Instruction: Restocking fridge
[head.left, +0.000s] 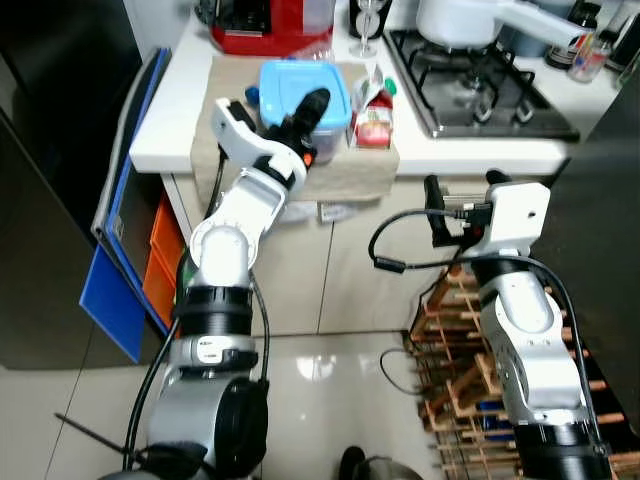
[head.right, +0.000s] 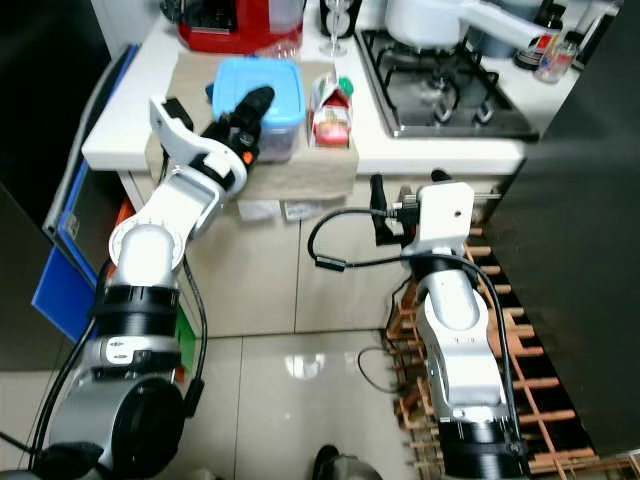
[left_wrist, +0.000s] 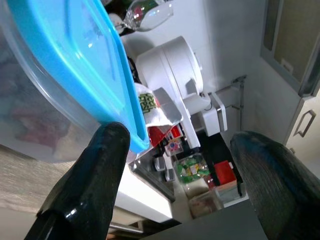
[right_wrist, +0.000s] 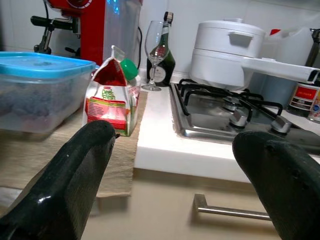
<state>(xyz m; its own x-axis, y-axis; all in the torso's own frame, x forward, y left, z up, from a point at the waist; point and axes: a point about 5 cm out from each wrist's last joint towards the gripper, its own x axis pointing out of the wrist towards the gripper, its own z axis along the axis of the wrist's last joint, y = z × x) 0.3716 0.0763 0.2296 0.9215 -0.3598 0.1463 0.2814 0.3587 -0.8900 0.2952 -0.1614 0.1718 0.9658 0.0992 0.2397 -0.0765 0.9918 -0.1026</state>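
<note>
A clear plastic container with a blue lid (head.left: 290, 80) stands on a beige mat (head.left: 350, 172) on the white counter. Beside it, to the right, is a red-and-white carton with a green cap (head.left: 373, 118). My left gripper (head.left: 308, 106) reaches over the counter edge to the container's front right corner. It is open, and one finger (left_wrist: 102, 165) lies against the lid's rim (left_wrist: 75, 65). My right gripper (right_wrist: 175, 145) hovers open and holds nothing. It is in front of the counter, a little above its edge, and points toward the carton (right_wrist: 110, 102).
A gas hob (head.left: 480, 85) with a white pot (head.left: 455, 20) lies right of the mat. A red coffee machine (head.left: 270, 25) and a wine glass (head.left: 365, 25) stand behind. A wooden rack (head.left: 450, 340) sits on the floor at right, a blue board (head.left: 115, 290) leans at left, and dark appliance fronts flank both sides.
</note>
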